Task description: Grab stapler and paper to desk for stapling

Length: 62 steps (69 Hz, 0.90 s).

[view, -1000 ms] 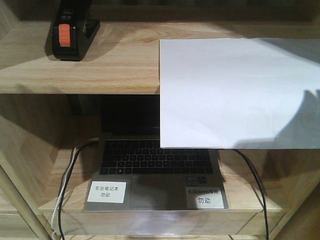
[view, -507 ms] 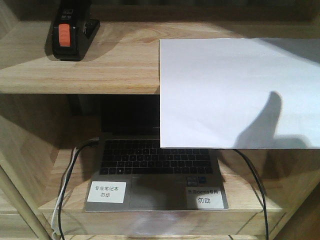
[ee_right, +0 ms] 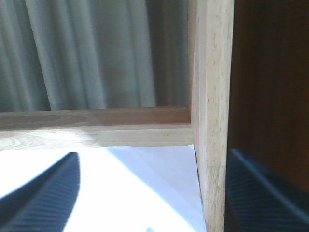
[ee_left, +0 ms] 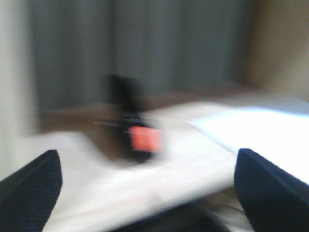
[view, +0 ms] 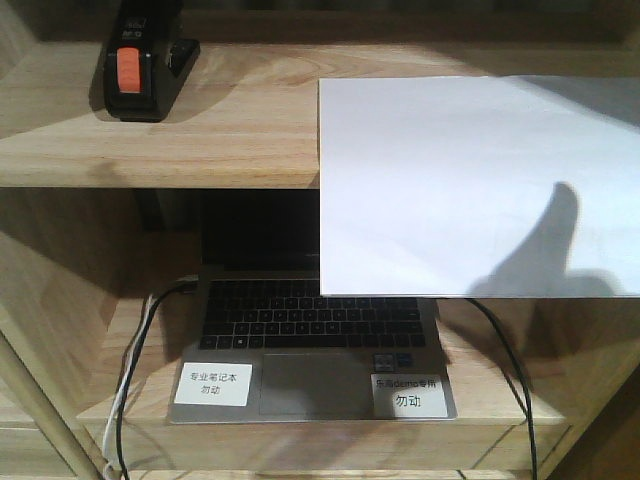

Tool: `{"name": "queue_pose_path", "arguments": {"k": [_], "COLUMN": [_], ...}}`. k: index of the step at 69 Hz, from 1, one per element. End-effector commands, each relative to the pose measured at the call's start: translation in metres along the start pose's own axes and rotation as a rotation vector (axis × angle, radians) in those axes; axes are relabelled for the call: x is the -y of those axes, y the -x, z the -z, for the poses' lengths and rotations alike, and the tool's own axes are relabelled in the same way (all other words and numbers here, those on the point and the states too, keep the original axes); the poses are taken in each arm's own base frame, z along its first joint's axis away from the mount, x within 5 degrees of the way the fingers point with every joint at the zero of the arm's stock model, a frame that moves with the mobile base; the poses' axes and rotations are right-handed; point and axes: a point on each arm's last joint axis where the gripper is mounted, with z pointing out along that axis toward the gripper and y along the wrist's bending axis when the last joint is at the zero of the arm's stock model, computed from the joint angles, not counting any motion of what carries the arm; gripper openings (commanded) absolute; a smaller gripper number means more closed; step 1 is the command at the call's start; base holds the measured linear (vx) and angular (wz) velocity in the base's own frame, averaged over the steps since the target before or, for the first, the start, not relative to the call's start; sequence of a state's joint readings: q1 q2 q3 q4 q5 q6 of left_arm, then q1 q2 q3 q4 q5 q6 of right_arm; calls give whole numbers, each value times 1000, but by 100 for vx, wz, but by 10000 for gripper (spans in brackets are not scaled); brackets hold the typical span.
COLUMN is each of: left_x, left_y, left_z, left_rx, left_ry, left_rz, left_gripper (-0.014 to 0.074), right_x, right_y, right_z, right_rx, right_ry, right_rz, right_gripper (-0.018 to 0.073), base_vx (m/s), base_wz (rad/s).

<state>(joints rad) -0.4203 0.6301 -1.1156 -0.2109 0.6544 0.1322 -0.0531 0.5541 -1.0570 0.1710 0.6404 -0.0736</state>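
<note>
While paper [view: 470, 180] lies white, stapler [view: 138, 70] black, orange-patched

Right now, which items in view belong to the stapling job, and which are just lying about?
Job:
- stapler, on the upper shelf
- paper, same shelf, overhanging its front edge

Lying about:
- laptop, open on the lower shelf
- white stickers on its palm rest

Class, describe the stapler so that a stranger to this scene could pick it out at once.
Start at the wooden shelf unit's upper shelf. On its left end, well apart from the white paper overhanging at the right, stands the stapler. It is the only black thing there, with an orange patch facing front.
</note>
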Motion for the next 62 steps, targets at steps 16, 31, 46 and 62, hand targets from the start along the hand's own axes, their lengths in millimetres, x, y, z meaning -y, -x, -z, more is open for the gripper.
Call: {"name": "queue_pose_path", "arguments": {"k": [16,31,46,62], "left_x": [19,20,20,12], "left_y": [7,4,9,24], "left_z": [-40,-55,-55,-76], "left_rx": [19,-9,38,5], "left_ry": [-190,-189,-180,-64], "left_rz": [-30,-28,-4,42], "left_gripper": [645,642,635,627], "right_x": [0,0,0,0], "right_y": [13,13,13,13], "right_z": [0,0,0,0], "right_rx": [83,83,83,83], "right_ry": [-10,-10,-10,-11], "right_rz": [7,7,7,8], "right_gripper": [445,414,412,412], "base_vx": [0,0,0,0], "base_wz": [0,0,0,0]}}
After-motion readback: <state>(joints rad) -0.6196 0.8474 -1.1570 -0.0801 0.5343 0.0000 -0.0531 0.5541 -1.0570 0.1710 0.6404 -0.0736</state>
